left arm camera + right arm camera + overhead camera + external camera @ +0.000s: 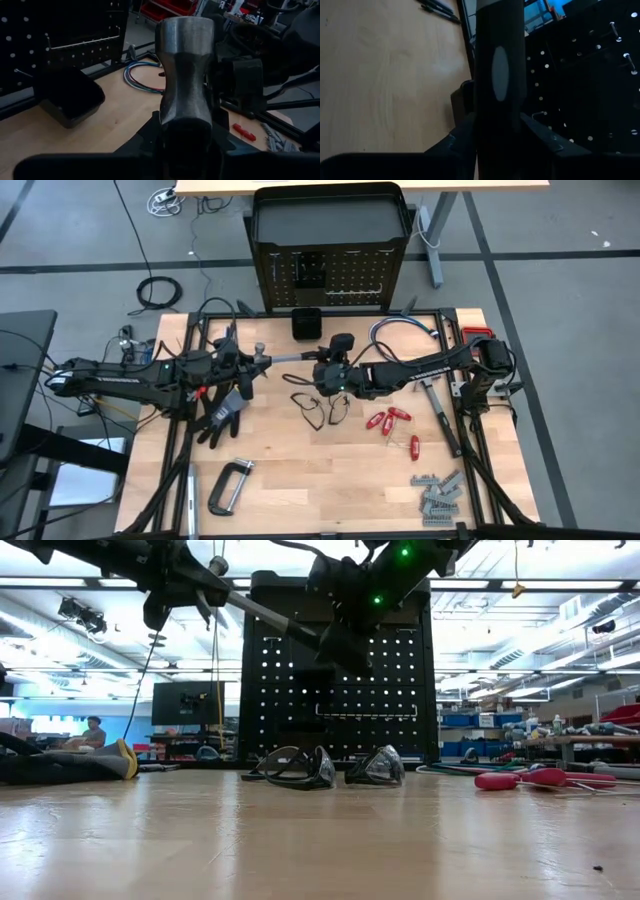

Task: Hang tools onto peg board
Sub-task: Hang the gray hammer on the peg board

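Observation:
A hammer [290, 357] with a steel head and a black handle hangs level-ish above the table's middle, between my two grippers. My left gripper [250, 360] is shut on its head end, and my right gripper [326, 370] is shut on its handle end. The peg board [330, 275] stands upright beyond the table's far edge, with hooks on its front [345, 690]. The thin black-framed glasses [320, 405] lie on the wood below the hammer. Red-handled drivers [388, 420], a grey C-clamp [230, 485] and grey metal pieces [438, 495] lie nearer the front. My left gripper pinches the hammer's steel head [185, 105] between its two fingers, coming about level from the table's left. The head's round face [185, 30] sticks out past the fingers. The hammer is lifted clear of the table. My right gripper pinches the black handle [500, 95] between its two fingers, near the handle's free end. It comes slanting down from the table's right side. The handle end sits lower than the head [216, 565], clear of the table.
A small black box [306, 323] stands at the far edge in front of the peg board. A black work glove [222, 410] lies under my left arm. A bundle of blue-white cables [400, 330] lies at the far right, and a long tool [440, 412] beside the right arm.

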Motion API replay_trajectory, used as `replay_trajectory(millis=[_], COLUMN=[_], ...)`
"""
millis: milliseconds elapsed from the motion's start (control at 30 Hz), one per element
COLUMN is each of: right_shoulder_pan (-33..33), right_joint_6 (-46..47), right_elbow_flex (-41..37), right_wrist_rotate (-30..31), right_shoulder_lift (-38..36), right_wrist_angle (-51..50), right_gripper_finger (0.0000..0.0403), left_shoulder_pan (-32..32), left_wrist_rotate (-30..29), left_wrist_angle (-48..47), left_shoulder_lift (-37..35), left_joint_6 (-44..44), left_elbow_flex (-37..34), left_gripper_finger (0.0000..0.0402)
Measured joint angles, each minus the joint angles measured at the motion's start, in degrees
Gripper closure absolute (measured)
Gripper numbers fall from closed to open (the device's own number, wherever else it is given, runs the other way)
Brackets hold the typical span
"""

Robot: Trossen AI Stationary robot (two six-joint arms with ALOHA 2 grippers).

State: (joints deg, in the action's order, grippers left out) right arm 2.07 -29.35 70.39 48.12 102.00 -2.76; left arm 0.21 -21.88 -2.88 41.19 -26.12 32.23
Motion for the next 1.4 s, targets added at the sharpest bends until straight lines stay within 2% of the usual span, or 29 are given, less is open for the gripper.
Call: replay_trajectory(millis=[133, 233, 333, 433, 567, 733, 933, 1100, 1200, 1400], right_shoulder_pan=[0.03, 0.56, 1.67, 2.47, 1.53, -1.71, -2.36, -2.13, -1.43, -1.29], right_joint_6=[2.13, 2.23, 1.87, 3.53, 14.01, 32.79, 39.2, 46.9, 48.05, 51.91], right_elbow_flex=[0.0, -0.01, 0.3, 2.24, 3.65, 4.32, 4.97, 11.3, 16.19, 25.02], right_wrist_rotate=[-0.81, -0.18, 3.5, 7.93, 9.13, 8.84, 8.56, 8.22, 10.79, 12.11], right_shoulder_lift=[0.0, 0.0, 0.1, 0.11, 0.11, 0.79, 6.59, 12.95, 16.39, 22.8], right_wrist_angle=[-0.31, -0.77, -3.67, -8.54, -10.03, -2.31, 19.22, 18.81, 20.67, 21.84], right_gripper_finger=[0.0281, 0.0281, 0.0281, 0.0281, 0.0281, 0.0281, 0.0281, 0.0281, 0.0281, 0.0281], left_shoulder_pan=[0.0, 0.04, 0.07, 0.04, 0.05, 0.07, 0.04, 0.04, 0.04, 0.04], left_wrist_rotate=[-0.18, -0.99, -1.96, -7.08, -14.46, -18.94, -16.9, -10.44, -5.65, -1.12], left_wrist_angle=[0.5, 0.9, -0.81, -5.53, -12.21, -7.91, 0.93, 2.41, 1.64, -1.66], left_shoulder_lift=[0.0, -0.52, -3.5, -8.83, -15.69, -19.94, -18.87, -18.63, -19.04, -19.69], left_joint_6=[1.12, 3.49, 6.15, 7.94, 7.08, 8.59, 13.77, 13.87, 12.6, 12.18], left_elbow_flex=[0.0, 0.07, 0.11, 0.13, -0.14, -3.9, -7.13, -7.13, -7.13, -7.08], left_gripper_finger=[0.0311, 0.0271, 0.0236, 0.022, 0.0216, 0.0215, 0.0214, 0.0214, 0.0214, 0.0214])
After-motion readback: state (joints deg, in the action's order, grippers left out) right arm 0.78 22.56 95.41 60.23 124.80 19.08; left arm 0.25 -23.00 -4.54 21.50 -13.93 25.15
